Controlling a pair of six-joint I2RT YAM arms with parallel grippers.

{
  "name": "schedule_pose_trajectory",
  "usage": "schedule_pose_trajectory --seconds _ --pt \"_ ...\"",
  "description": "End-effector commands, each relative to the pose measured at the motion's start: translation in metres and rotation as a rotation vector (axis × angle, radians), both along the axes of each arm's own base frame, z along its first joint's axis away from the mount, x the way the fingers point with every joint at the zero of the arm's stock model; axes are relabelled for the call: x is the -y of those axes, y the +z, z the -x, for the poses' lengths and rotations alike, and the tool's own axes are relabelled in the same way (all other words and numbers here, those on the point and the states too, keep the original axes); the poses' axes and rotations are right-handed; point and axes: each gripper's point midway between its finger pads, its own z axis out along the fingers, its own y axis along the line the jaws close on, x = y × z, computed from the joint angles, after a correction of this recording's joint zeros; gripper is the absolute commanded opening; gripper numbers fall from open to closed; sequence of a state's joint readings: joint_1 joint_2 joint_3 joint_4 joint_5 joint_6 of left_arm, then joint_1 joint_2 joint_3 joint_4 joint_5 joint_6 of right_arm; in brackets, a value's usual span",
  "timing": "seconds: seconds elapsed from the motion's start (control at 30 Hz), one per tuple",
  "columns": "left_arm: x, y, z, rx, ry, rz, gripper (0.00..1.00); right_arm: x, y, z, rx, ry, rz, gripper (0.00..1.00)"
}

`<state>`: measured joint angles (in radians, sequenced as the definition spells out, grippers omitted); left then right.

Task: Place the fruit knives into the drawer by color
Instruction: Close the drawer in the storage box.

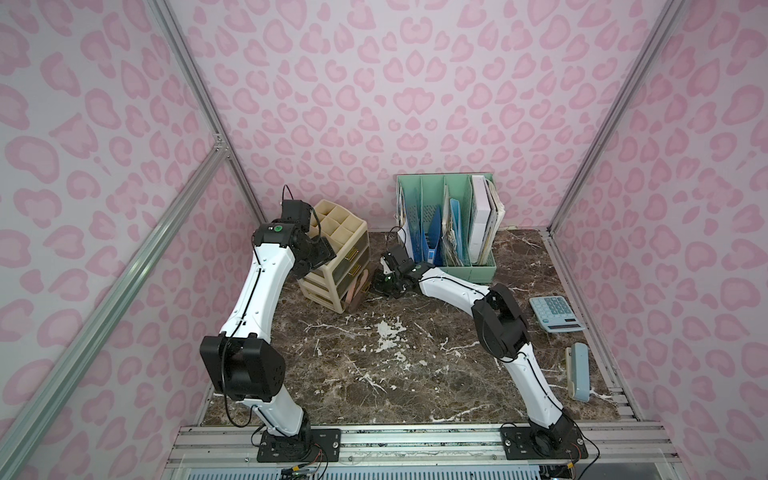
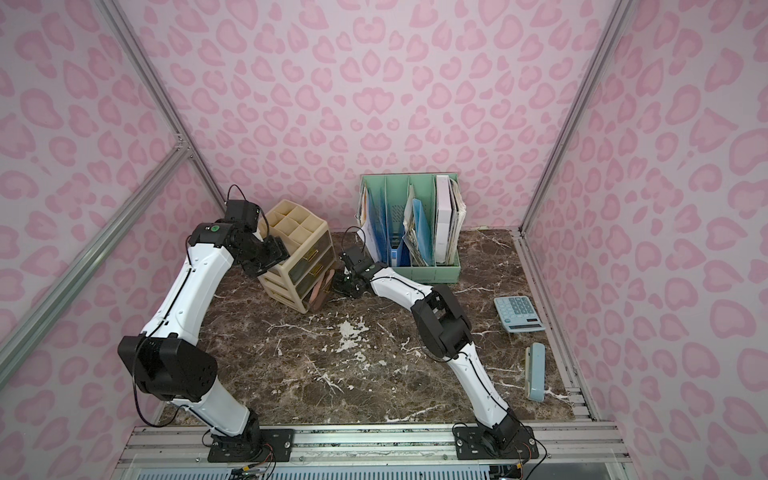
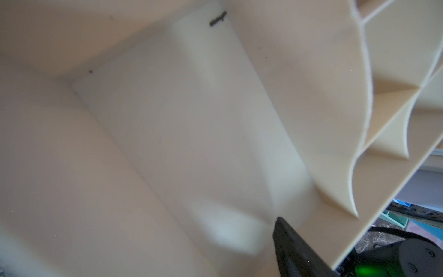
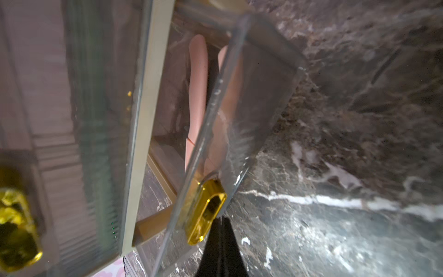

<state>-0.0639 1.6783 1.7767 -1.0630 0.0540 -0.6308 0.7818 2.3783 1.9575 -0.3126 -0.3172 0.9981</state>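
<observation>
Now, in both top views, the beige drawer unit (image 1: 332,249) (image 2: 291,249) stands left of centre on the marble table (image 1: 374,374), and it looks tilted. Its bottom drawer (image 1: 358,293) is pulled partly out. Two pink knives (image 1: 360,286) lie inside it, side by side along its length. The right wrist view shows them too (image 4: 197,96), one in the open and one seen through the drawer's clear front.

The right claw (image 1: 384,286) (image 4: 221,227) is closed with its tips pressed together. It sits at the end of the drawer's gold handle (image 4: 207,208); whether it touches the handle I cannot tell.

The left claw (image 1: 316,251) is at the upper left edge of the unit. One finger (image 3: 287,242) reaches into a bare top compartment and the other is out of sight, but the claw stands open and does not grip the wall.

At centre right in the top views stands a green file rack (image 1: 453,224). A calculator (image 1: 555,313) and a pale blue stapler (image 1: 579,370) lie further right.
</observation>
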Motion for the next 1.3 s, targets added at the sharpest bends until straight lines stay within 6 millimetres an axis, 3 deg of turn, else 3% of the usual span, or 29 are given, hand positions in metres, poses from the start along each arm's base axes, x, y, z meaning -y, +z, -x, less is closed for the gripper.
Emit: schedule_pose_trajectory --seconds 0.0,0.23,0.7,0.97,1.17,1.2,1.27 --pt "0.002 -0.002 0.000 -0.006 -0.010 0.014 0.76 -0.006 0.002 0.000 0.000 0.020 0.001 0.00" --pt "0.002 -0.004 -0.001 -0.010 -0.011 0.027 0.76 -0.022 0.003 -0.003 0.001 0.041 -0.017 0.00" --pt "0.003 -0.006 -0.001 -0.013 -0.009 0.039 0.76 -0.035 0.013 -0.001 0.026 0.086 -0.085 0.00" --pt "0.001 0.000 -0.001 0.002 -0.009 0.030 0.76 -0.019 0.021 0.005 0.060 0.086 -0.010 0.00" --pt "-0.003 0.010 0.004 0.022 -0.012 0.002 0.76 0.000 0.030 0.022 0.089 0.102 0.056 0.00" --pt "-0.003 0.012 0.005 0.026 -0.012 0.000 0.76 0.004 0.023 0.026 0.078 0.102 0.070 0.02" --pt "-0.004 0.015 0.007 0.035 -0.016 -0.002 0.76 0.010 0.039 0.033 0.103 0.104 0.056 0.06"
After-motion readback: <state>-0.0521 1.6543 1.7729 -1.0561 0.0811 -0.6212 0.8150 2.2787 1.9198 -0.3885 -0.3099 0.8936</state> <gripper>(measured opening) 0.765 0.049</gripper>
